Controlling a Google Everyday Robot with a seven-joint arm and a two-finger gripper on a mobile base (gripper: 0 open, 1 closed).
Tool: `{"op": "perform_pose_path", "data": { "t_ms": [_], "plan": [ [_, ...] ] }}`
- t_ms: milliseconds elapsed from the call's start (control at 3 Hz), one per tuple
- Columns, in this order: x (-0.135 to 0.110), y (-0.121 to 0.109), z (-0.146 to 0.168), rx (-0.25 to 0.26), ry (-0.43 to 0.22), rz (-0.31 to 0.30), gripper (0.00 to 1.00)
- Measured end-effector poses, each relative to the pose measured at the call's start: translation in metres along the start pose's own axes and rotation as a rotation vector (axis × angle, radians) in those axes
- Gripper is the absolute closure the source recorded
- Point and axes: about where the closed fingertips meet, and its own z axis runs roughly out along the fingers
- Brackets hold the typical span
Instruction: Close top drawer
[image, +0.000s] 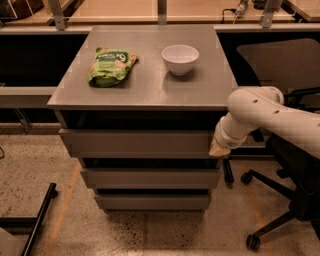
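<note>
The top drawer (137, 143) is a wide grey drawer with a plain flat front, sitting just under the grey cabinet top (150, 87). Its front stands a little forward of the top's edge, with a dark gap above it. My gripper (218, 148) hangs from the white arm (270, 115) at the drawer's right end, its yellowish tip touching the right edge of the front panel.
Two narrower drawer fronts (150, 177) sit below. A green snack bag (111, 65) and a white bowl (180, 58) rest on the cabinet top. A black office chair (295, 200) stands at the right. A dark bar (37, 217) lies on the floor at lower left.
</note>
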Motion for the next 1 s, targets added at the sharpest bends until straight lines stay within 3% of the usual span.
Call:
{"op": "perform_pose_path", "data": {
  "t_ms": [333,667,1000],
  "plan": [
    [-0.0003,0.0009,0.0017,-0.003,0.0,-0.001,0.14],
    [0.0002,0.004,0.0028,-0.007,0.0,-0.002,0.0],
    [0.001,0.0063,0.0022,-0.007,0.0,-0.002,0.0]
  ]
}}
